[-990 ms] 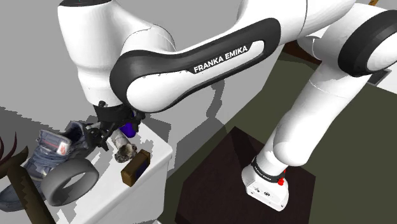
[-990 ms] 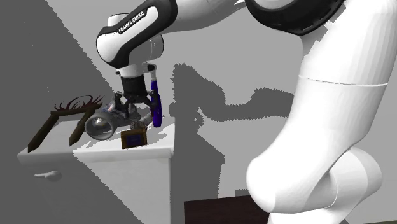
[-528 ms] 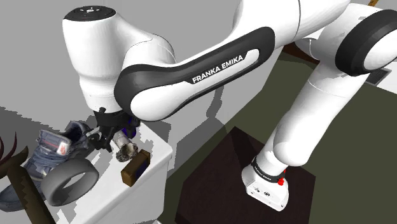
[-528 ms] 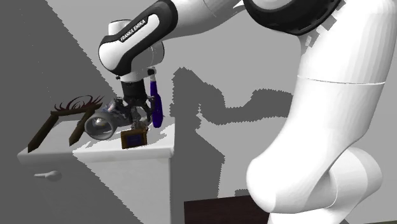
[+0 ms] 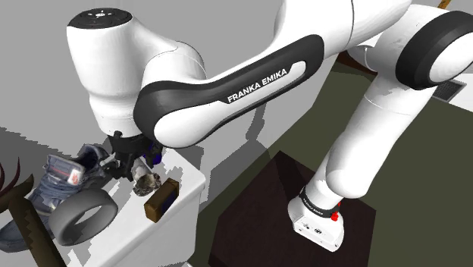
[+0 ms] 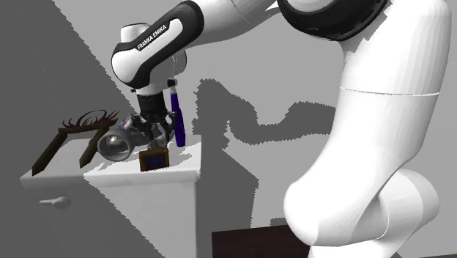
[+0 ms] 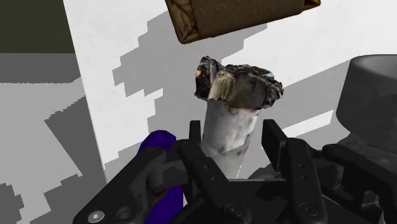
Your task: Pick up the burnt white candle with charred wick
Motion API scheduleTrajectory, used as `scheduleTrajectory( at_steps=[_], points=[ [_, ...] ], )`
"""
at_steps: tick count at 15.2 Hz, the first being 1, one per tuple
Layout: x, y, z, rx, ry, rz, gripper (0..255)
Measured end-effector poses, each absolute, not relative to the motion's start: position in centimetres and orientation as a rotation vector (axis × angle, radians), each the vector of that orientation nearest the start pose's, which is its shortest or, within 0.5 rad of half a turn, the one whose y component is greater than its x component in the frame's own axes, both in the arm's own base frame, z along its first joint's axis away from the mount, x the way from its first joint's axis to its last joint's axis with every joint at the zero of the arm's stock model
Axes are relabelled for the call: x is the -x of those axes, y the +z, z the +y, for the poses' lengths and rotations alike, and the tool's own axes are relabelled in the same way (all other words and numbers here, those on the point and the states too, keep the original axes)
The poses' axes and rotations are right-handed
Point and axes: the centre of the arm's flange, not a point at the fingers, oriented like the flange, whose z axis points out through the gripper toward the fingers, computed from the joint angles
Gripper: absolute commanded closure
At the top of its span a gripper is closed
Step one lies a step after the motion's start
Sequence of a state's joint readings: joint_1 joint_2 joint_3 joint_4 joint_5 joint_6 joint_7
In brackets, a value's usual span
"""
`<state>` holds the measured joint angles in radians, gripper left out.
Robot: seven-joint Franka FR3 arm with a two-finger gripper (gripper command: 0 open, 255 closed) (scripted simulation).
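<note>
- While the claw stands apart around the candle, one finger on each side of its pale body and neither clearly pressing, nothing is held. The candle appears to lie on the white counter, with its charred end toward the brown block.
- Because the fingers bracket the body well back from the charred end, that broad, ragged head could droop or pivot once lifted.
- A rounded body invites rolling, so an off-centre squeeze may push it out sideways instead of clamping it.
- With the blue bottle just beside one finger, any sideways correction risks toppling it.
- Pushing further forward would shove the candle into the brown block.
- Lifting before the grip is firm would likely leave the candle on the counter.
</note>
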<state>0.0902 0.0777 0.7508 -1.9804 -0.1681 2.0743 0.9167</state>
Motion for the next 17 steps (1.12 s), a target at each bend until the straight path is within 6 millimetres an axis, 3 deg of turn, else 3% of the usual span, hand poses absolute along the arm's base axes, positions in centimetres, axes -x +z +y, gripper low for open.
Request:
scheduleTrajectory(
  at_steps=[7, 17],
  points=[
    [-39.1, 45.6, 40.8, 3.171, -0.088, 0.01, 255],
    [-39.1, 50.4, 40.8, 3.173, -0.083, 0.01, 255]
  ],
)
